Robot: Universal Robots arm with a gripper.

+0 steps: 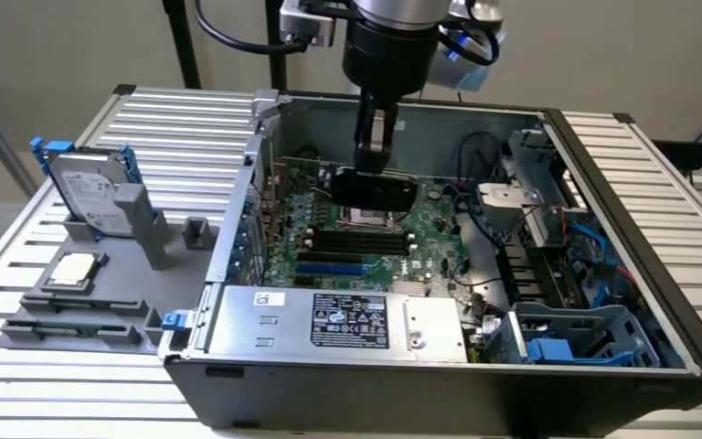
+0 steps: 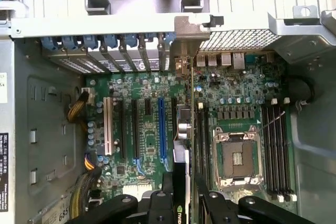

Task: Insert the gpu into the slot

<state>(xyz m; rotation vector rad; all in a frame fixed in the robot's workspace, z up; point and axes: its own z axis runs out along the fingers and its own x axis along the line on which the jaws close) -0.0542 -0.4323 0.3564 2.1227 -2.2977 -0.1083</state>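
Observation:
My gripper (image 1: 373, 169) is shut on the gpu (image 1: 376, 190), a small black card that hangs above the green motherboard (image 1: 430, 229), over the area of the CPU socket. The bright-blue slot (image 1: 330, 271) lies lower on the board, near the silver power supply, and nothing sits in it. In the wrist view the gpu (image 2: 180, 182) shows edge-on between the black fingers (image 2: 157, 205), with its metal bracket reaching the case's rear wall. There the blue slot (image 2: 161, 129) runs parallel to the card, just to one side and apart from it.
The silver power supply (image 1: 339, 320) with its white label fills the case's near side. Black memory slots (image 2: 275, 145), the CPU socket (image 2: 237, 158) and a white slot (image 2: 108, 124) flank the blue one. A drive cage (image 1: 570, 338) and cables stand at the exterior view's right. A hard drive (image 1: 89, 192) stands outside the case.

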